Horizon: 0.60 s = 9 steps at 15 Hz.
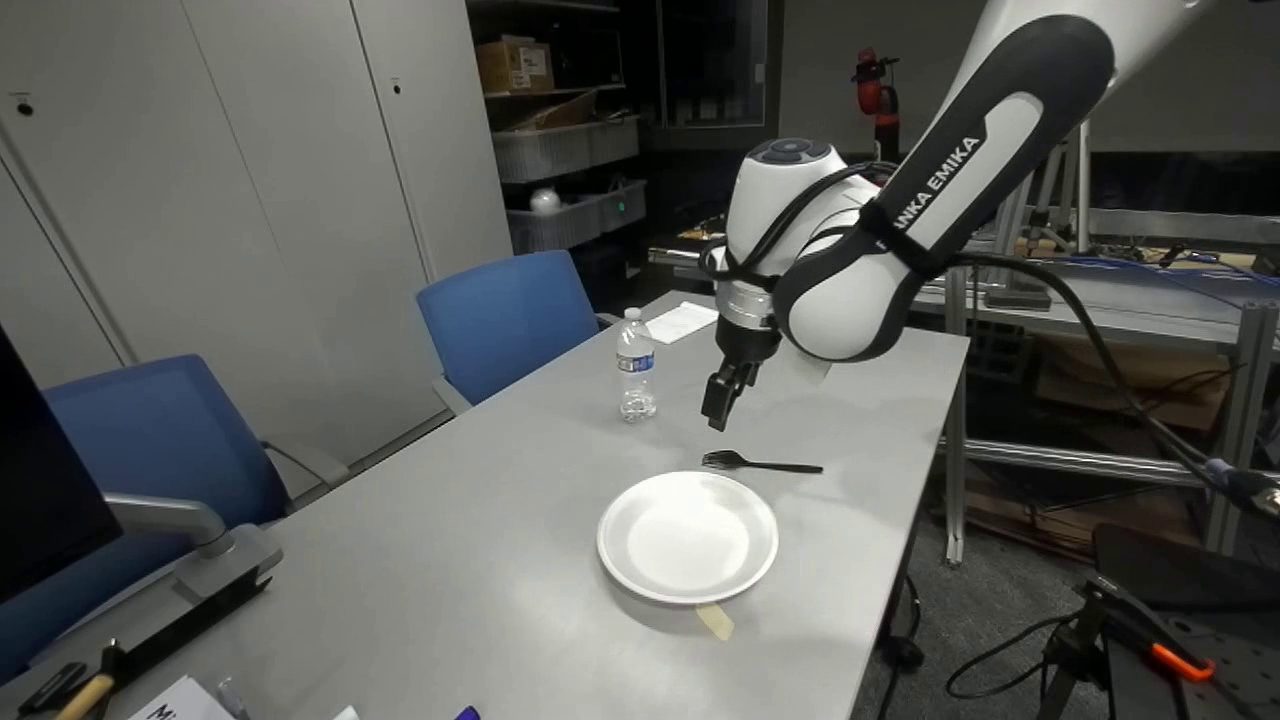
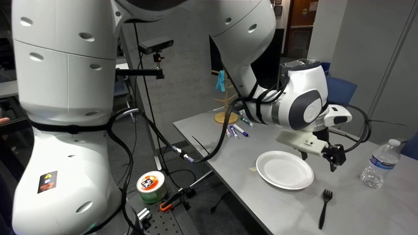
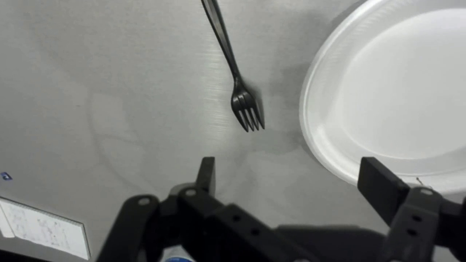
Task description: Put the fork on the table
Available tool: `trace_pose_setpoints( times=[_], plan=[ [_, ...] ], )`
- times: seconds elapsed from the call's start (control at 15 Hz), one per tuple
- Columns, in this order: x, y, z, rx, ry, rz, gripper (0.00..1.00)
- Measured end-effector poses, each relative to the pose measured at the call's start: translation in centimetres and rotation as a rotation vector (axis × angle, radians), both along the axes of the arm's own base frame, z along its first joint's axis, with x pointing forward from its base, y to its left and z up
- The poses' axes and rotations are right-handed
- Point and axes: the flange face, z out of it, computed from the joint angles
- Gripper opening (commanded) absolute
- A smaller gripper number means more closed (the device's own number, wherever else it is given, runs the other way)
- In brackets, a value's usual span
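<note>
A thin black fork [image 1: 765, 465] [image 2: 324, 209] lies flat on the light grey table [image 1: 480, 560] in both exterior views, beside the white plate. In the wrist view the fork [image 3: 243, 100] has its tines toward the gripper, and its handle end is cut off at the top edge. My gripper [image 3: 287, 163] is open, its fingers [image 3: 206, 171] wide apart with the fork, table surface and part of the plate seen beyond them. It hangs above the table, apart from the fork, as an exterior view shows the gripper [image 1: 718, 415] over the area behind the tines.
A white round plate [image 1: 688, 540] sits close to the fork. A clear water bottle [image 1: 636, 370] stands upright near the gripper. Farther along are several markers [image 2: 240, 130] and a wooden stand [image 2: 225, 117]. Blue chairs [image 1: 510, 320] line the far edge.
</note>
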Motion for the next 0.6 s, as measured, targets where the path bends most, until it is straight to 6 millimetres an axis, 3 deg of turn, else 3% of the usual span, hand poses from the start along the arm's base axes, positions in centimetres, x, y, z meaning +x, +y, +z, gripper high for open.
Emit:
trace_pose_setpoints(
  times=[0.27,0.6],
  plan=[
    [-1.2,2.7,2.8,0.023,-0.032,0.035,1.00],
    [-4.1,4.8,6.3,0.042,-0.070,0.062,1.00]
  ],
)
